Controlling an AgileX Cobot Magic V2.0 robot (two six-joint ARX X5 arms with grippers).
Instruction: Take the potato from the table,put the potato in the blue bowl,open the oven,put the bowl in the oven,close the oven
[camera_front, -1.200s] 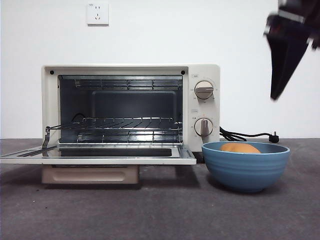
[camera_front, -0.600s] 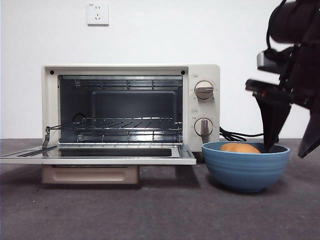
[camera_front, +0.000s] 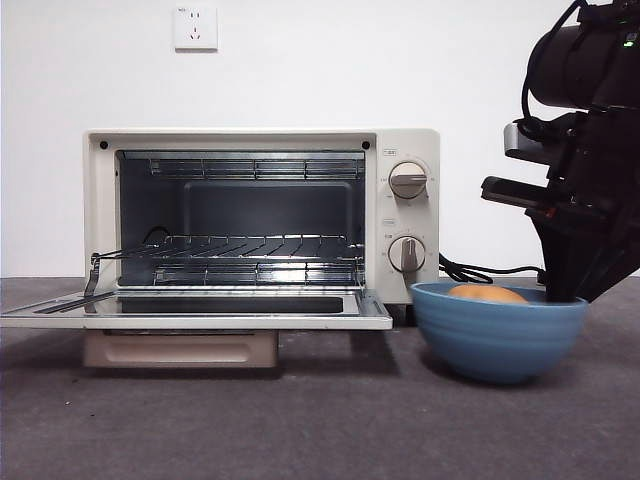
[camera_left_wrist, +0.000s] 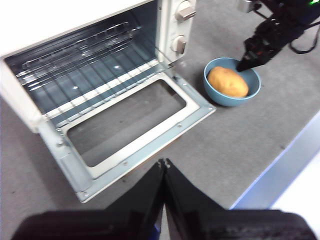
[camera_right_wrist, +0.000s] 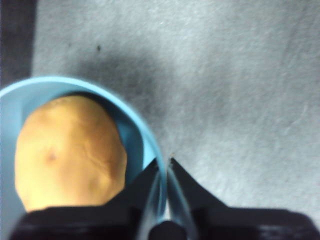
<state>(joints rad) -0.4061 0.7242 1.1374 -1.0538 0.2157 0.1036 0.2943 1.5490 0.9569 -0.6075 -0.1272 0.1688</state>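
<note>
Right gripper (camera_right_wrist: 164, 167) is pinched onto the rim of the blue bowl (camera_front: 497, 335), which sits just right of the open oven (camera_front: 260, 215) with the potato (camera_front: 487, 293) inside, rigid but probably tippy from one-sided grip.

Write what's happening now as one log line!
oven: open | potato: in blue bowl | right gripper: clamped on bowl rim | left gripper: shut, waiting
</note>
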